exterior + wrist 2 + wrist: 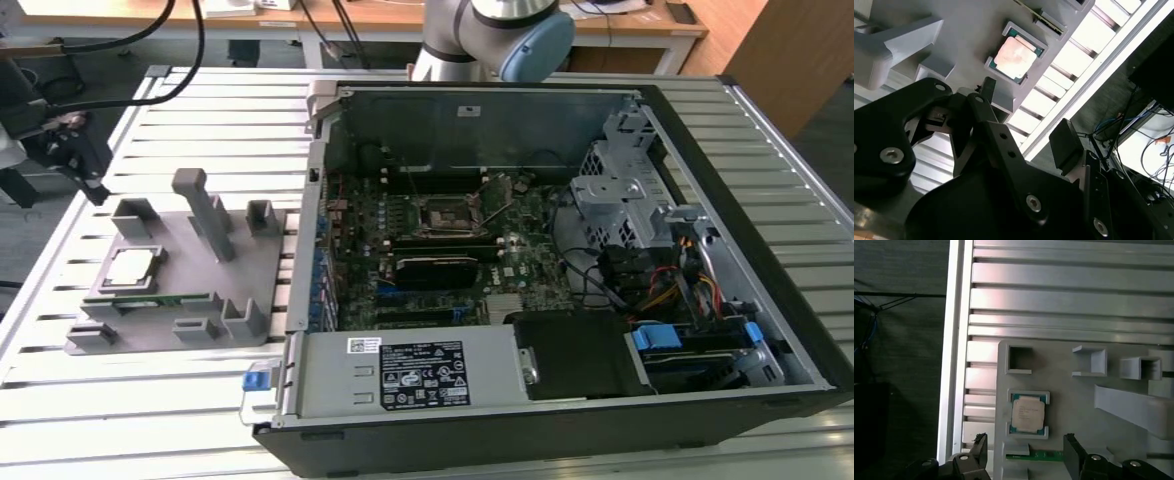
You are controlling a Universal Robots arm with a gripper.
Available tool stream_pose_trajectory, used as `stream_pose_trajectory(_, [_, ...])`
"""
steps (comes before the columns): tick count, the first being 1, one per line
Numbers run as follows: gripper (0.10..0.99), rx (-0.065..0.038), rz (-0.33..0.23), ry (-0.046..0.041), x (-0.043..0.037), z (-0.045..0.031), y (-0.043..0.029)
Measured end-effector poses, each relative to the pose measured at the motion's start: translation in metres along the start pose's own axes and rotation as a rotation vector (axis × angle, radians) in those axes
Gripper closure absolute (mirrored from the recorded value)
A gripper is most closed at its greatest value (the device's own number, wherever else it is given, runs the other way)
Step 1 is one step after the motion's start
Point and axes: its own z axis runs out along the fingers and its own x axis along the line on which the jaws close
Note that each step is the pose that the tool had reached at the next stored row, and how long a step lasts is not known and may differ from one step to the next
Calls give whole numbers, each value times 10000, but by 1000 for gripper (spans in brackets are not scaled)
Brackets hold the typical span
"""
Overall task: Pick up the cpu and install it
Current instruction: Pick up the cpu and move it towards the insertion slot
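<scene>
Lying flat, silvery top upward, the cpu (pixel 1028 414) rests in the fixture (pixel 1074 400).

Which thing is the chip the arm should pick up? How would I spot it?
Find the open computer case; the grey plastic fixture lies at the exterior view's left of it. The cpu sits in a shallow square pocket there, a small flat square with a silvery-white top, unlike the long green circuit strip beside it.
</scene>
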Motion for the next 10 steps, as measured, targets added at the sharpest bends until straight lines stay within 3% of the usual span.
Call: stream_pose_trajectory(10, [380,-1,0,-27,-2,150,-6])
